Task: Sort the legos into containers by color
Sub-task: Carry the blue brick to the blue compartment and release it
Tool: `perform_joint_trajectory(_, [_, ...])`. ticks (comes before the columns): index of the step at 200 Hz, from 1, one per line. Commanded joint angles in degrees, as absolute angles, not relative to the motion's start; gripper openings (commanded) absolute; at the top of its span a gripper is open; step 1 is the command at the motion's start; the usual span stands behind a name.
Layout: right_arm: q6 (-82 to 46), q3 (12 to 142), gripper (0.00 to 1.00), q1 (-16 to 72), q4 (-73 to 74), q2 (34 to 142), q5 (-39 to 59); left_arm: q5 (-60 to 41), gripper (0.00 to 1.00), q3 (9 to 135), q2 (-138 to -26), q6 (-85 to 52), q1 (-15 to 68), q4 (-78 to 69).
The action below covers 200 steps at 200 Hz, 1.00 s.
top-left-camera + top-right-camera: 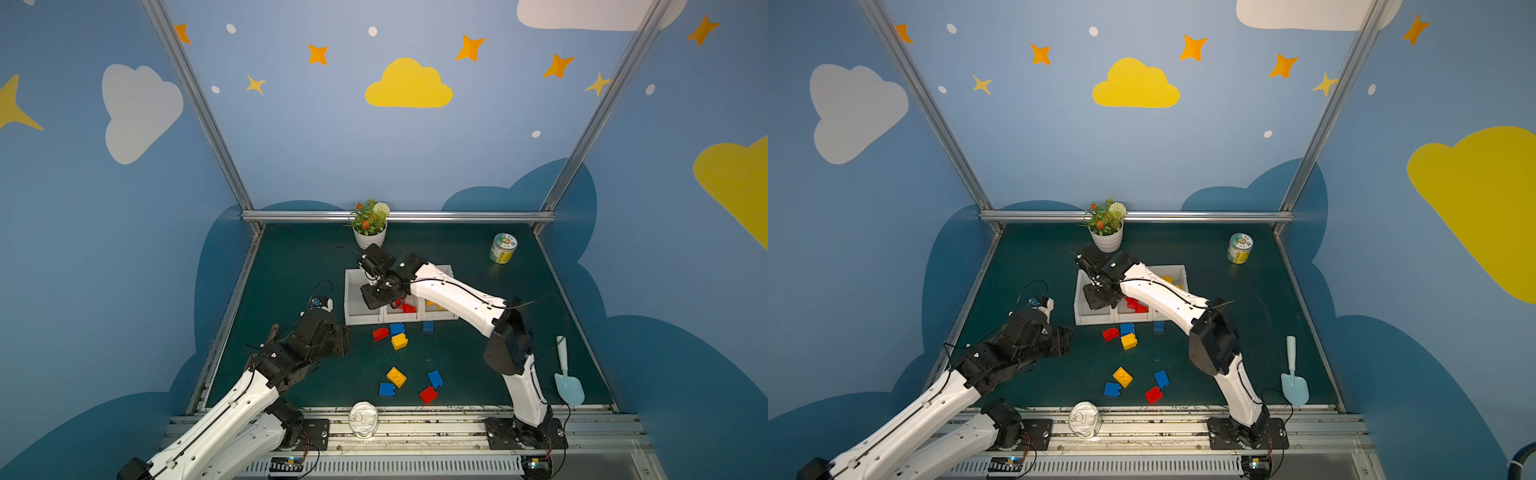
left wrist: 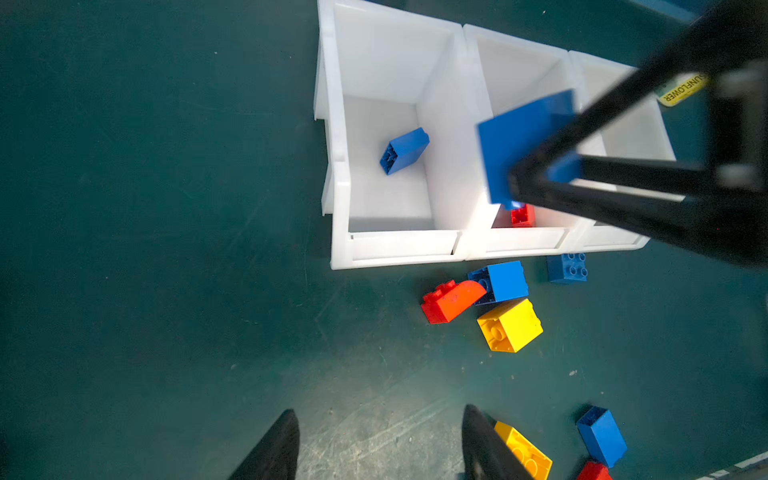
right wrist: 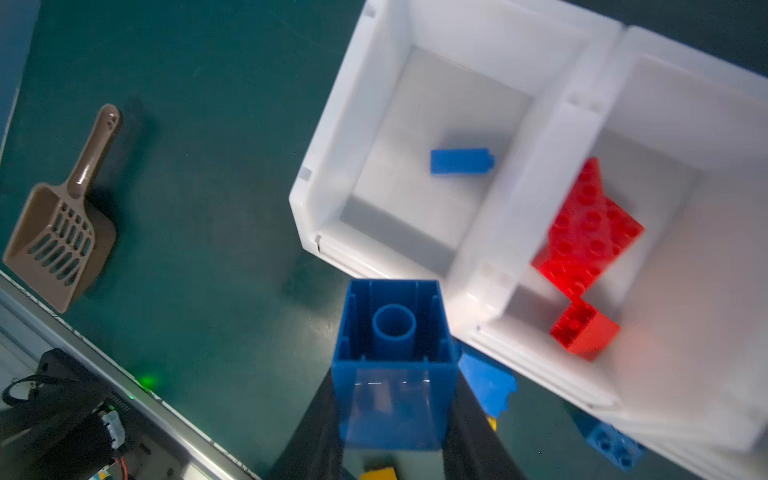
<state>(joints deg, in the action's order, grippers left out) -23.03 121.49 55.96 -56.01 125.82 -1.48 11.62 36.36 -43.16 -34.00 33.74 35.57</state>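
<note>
We have a blue brick (image 2: 404, 150), reds (image 3: 586, 232) and yellows (image 1: 1167, 279) in the containers (image 1: 363, 320); right fingers (image 3: 467, 440) pinch a second blue brick (image 3: 392, 332), left fingers (image 2: 274, 449) are spread, and eight legos (image 1: 399, 341) lie loose at lower centre.

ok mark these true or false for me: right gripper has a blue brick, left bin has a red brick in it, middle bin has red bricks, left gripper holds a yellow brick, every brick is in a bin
1. The right gripper is shut on a blue brick. True.
2. The left bin holds a red brick. False: it holds a lone blue brick.
3. The middle bin holds red bricks. True.
4. The left gripper holds a yellow brick. False: it is open and empty.
5. Every brick is in a bin. False: several lie on the table, such as a yellow brick.
</note>
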Motion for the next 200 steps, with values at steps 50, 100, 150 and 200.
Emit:
perform_joint_trajectory(50, [-19.48, 136.24, 0.35, 55.03, -63.92, 137.9, 0.53, 12.49, 0.63, 33.51, -37.37, -36.5, 33.4, 39.76])
perform_joint_trajectory(100, [-19.53, 136.1, 0.46, 54.49, -63.76, 136.36, 0.78, 11.87, 0.63, 33.49, -38.56, -36.3, 33.39, 39.21])
perform_joint_trajectory(150, [-18.37, 136.05, 0.5, 54.45, -63.67, 132.64, 0.67, 11.54, 0.63, 33.4, -38.58, -35.93, 33.41, 38.8])
perform_joint_trajectory(200, [-19.48, 125.76, 0.5, 53.94, -61.81, 120.74, -0.96, 7.22, 0.63, 33.64, -41.31, -32.19, 33.36, 35.75])
